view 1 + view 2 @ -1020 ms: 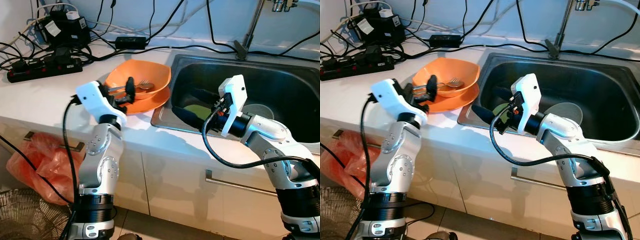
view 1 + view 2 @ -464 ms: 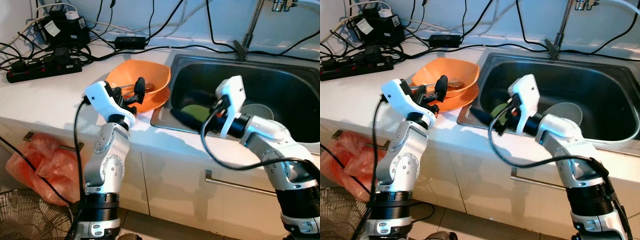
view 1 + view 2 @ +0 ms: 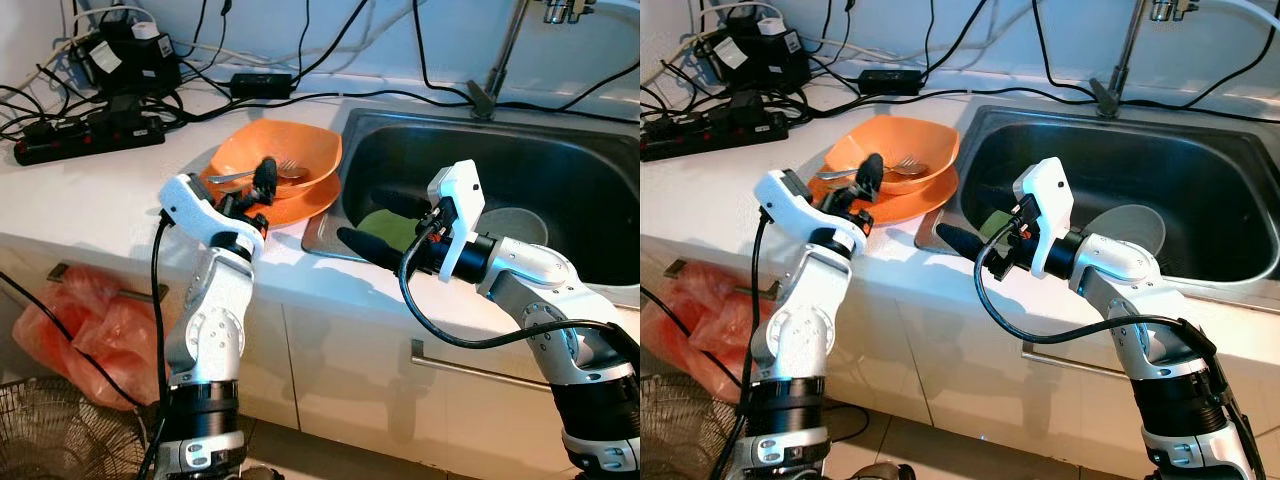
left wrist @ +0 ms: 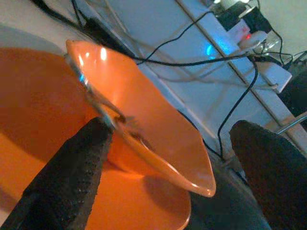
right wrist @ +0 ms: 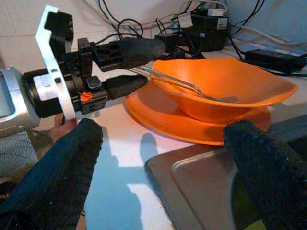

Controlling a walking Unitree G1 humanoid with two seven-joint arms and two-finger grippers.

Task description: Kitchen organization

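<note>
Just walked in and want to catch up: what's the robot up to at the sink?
The left gripper is open at the rim of the orange bowl, which sits on an orange plate with a fork resting in it. The right gripper hangs open over the sink edge, holding nothing.

L arm, silver, bent at elbow & raised from below the white desk's front edge; its black two-fingered left tool (image 3: 262, 183) reaches over the front part of the desk, fingers spread apart. R arm, silver, elbow low, forearm angled up & leftward; its right tool (image 3: 375, 222) sits over the desk's front edge, long black fingers (image 5: 57, 177) held wide apart, nothing between them.
</note>
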